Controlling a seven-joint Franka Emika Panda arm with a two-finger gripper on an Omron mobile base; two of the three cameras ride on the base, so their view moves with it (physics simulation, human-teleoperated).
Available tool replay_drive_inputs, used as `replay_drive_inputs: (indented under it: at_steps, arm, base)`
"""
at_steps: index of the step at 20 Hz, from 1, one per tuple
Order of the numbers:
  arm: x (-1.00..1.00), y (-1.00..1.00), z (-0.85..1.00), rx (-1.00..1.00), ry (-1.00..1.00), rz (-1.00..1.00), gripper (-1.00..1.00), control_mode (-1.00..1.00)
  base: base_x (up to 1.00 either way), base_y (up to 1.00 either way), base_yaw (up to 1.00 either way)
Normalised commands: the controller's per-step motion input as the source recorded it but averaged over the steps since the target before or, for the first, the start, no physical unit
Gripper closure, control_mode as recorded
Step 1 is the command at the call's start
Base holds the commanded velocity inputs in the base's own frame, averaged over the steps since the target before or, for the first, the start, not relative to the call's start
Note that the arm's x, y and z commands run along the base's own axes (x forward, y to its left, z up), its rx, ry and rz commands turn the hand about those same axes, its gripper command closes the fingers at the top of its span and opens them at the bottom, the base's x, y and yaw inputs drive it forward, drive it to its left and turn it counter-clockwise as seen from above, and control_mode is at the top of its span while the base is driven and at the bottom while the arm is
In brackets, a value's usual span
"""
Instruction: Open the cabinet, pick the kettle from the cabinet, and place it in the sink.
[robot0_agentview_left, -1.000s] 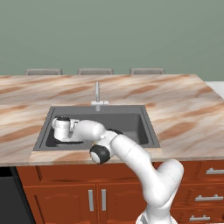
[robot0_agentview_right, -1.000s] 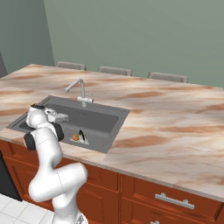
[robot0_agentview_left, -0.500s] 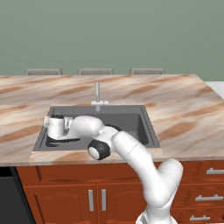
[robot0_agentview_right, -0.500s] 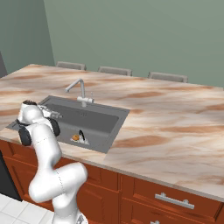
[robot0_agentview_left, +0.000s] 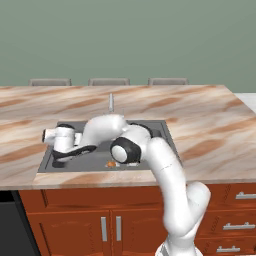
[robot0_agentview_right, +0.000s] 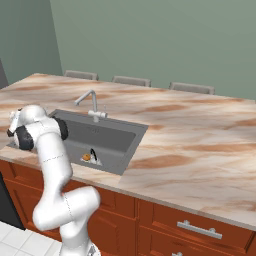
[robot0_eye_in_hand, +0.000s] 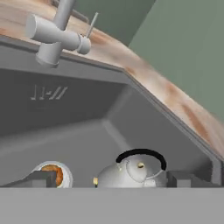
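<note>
Gripper (robot0_agentview_left: 59, 161): over the left end of the sink (robot0_agentview_left: 155, 127), jaws spread wide, holding nothing. Bowl (robot0_eye_in_hand: 51, 173): round, orange-centred, on the basin floor beside the left fingertip (robot0_eye_in_hand: 37, 178). Kettle (robot0_eye_in_hand: 131, 171): silver, black arched handle, upright on the basin floor between the fingertips, untouched. Faucet (robot0_eye_in_hand: 54, 33): on the marbled countertop (robot0_agentview_right: 200, 135) behind the basin.

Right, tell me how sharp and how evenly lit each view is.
Left base view: flat, even light, soft edges, no glare on the sink. Right base view: the same, faint shading under the faucet. Hand view: fairly sharp, kettle cut off at the bottom edge.
</note>
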Motion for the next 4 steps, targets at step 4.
replay_drive_inputs:
  at_steps: [4]
  arm:
    - [-0.42,-0.03,0.36,0.36,0.00,0.41,-1.00,-1.00]
  base:
    - [0.00,0.00,0.00]
